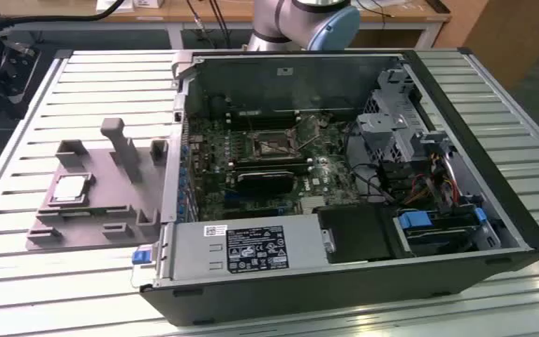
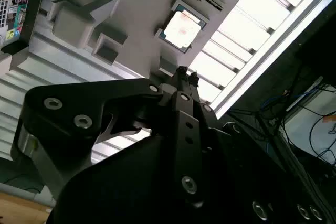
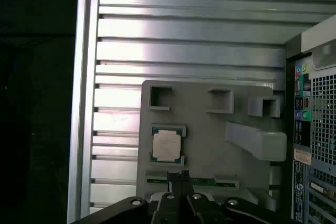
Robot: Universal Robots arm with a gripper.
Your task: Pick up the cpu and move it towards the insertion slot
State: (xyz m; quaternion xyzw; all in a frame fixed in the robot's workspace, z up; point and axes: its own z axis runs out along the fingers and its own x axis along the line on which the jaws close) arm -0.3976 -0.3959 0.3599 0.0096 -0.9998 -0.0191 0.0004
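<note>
The cpu (image 1: 71,188) is sitting flat, metal top upward, in a square pocket of the gray fixture (image 1: 110,200). The fixture is lying on the slatted table (image 1: 54,288) at about nine o'clock from the open computer case (image 1: 344,291) in the exterior view (that is, on the exterior view's left). The pocket is probably doing two jobs: keeping the chip from sliding, and presenting it level at a known spot so fingers can come down on its edges. The case is lying on its side with the panel off, likely so that the insertion slot (image 1: 269,144) is facing upward. In the exterior view the slot is lying at roughly three o'clock from the chip, well apart from it, with the case wall standing between them.

The gripper (image 3: 178,174) is hanging above the fixture with its two fingers pressed together and nothing between them. In both wrist views the cpu is lying just beyond the tips, untouched and not bracketed by them. The tips are showing over the fixture's edge strip, where a narrow green memory stick (image 3: 210,182) is resting in its groove (beside the chip's pocket, not in it). By my reading the pick is not yet made: the chip is resting in its pocket, and the fingers are closed too tightly to be straddling it.
</note>
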